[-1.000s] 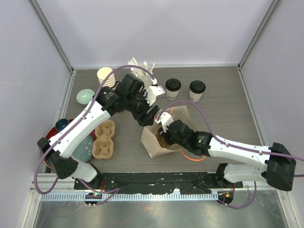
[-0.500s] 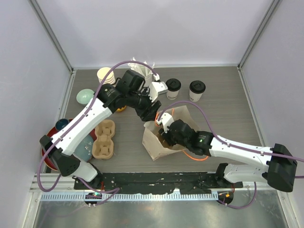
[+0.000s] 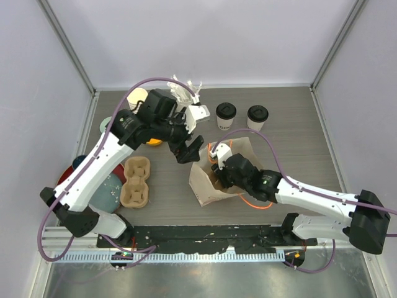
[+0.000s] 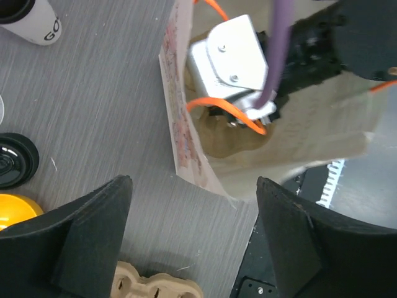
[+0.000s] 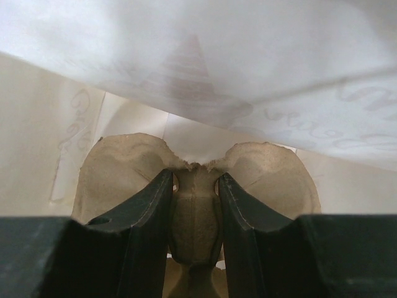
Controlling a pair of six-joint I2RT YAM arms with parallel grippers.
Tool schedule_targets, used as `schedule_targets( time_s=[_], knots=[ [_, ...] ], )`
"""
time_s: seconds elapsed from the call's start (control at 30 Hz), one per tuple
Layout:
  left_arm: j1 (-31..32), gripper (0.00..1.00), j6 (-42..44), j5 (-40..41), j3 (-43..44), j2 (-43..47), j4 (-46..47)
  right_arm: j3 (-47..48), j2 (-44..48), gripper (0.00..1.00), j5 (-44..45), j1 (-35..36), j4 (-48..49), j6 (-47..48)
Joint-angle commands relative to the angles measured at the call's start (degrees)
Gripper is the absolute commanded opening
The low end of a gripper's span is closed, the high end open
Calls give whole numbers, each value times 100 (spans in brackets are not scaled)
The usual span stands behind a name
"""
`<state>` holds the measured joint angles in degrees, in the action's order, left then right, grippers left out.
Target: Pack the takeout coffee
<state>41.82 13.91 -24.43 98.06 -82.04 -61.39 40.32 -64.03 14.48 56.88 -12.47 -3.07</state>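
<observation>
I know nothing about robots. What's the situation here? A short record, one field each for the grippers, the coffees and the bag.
left gripper: open, holding nothing, over the table beside the bag
right gripper: inside the bag, shut on a pulp cup carrier
paper bag: open, on the table between the arms
coffee cups: two, lidded, upright behind the bag, not yet packed
second carrier: empty, on the table's left

robot lab cell: plain white walls, aluminium frame posts, grey table
</observation>
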Motion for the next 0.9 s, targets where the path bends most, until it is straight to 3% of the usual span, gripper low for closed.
schedule_targets(
  time_s=[0.0, 0.1, 0.27, 0.47, 0.73, 0.87],
  knots=[
    [-86, 91, 94, -711, 301, 267, -330, 73, -197, 29, 64, -28, 192, -202],
    [-87, 99, -396, -643, 266, 320, -15, 82, -268, 29, -15, -28, 254, -194],
    [-78, 98, -1942, -54, 2, 215, 970, 38, -250, 29, -42, -28, 324, -185],
    [-95, 82, -2559, 18, -50, -163, 1287, -24, -189, 29, -24, -28, 324, -211],
    [-218, 52, -2727, 105, -200, -260, 1506, -59, -110, 28, -50, -37, 342, -220],
    [-227, 49, -2666, 43, -349, -242, 1498, -50, -110, 28, -42, -37, 342, -220]
  ],
)
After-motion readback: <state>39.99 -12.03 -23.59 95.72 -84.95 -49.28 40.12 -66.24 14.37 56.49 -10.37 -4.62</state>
